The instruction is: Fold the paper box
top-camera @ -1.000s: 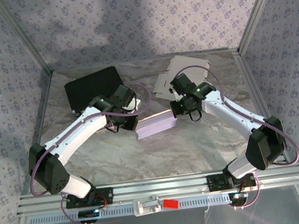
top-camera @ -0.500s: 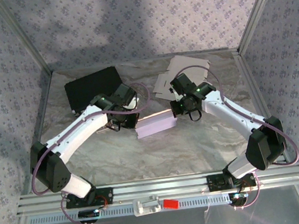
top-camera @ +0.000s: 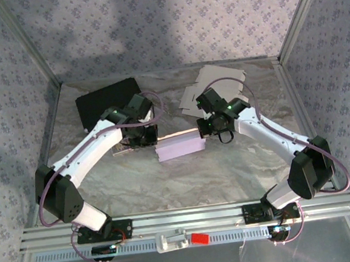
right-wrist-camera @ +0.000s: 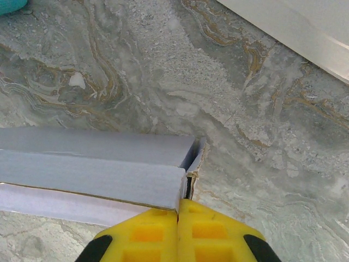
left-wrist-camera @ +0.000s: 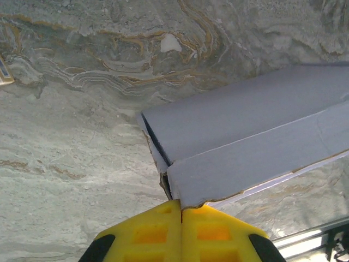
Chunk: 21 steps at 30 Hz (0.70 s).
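Fingers of the left gripper (left-wrist-camera: pixel 181 205), yellow and pressed flat together, meet one end of a pale lilac paper box (left-wrist-camera: pixel 245 136). The right gripper (right-wrist-camera: pixel 178 206), equally closed, meets the opposite end. Between them they hold the box up. The box is held up mid-table over the grey marbled tabletop (top-camera: pixel 230 169), its long panels folded over into a low sleeve. Both ends look untucked, so closing them probably remains.
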### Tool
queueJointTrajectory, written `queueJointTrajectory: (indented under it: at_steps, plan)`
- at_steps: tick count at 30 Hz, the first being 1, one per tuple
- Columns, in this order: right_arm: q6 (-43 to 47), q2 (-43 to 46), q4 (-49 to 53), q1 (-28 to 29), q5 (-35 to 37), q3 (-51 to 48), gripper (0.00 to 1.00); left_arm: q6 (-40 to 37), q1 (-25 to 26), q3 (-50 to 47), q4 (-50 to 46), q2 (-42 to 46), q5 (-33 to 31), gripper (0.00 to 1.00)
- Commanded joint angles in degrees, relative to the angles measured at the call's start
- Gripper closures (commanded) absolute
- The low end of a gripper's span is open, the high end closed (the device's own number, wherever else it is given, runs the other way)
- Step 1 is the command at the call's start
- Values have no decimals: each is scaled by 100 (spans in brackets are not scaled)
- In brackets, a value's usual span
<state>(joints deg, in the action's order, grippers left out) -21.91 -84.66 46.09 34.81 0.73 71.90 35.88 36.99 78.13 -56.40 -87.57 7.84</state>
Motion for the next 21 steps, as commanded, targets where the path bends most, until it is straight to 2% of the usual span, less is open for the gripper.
queueJointTrajectory:
  at_steps: [1, 8, 16, 21]
  plan:
    - [-149, 20, 53, 55, -1, -88, 100, 373, 10, 58, 98, -128, 270, 100]
    - [-181, 44, 42, 61, 28, -106, 100, 322, 1, -174, 331, -41, 282, 100]
    - [-122, 194, -210, 70, 51, -308, 100, 24, 17, -1031, 1115, 398, 195, 100]
    - [-67, 300, -301, 112, 116, -635, 100, -123, 143, -1316, 1207, 529, 24, 100]
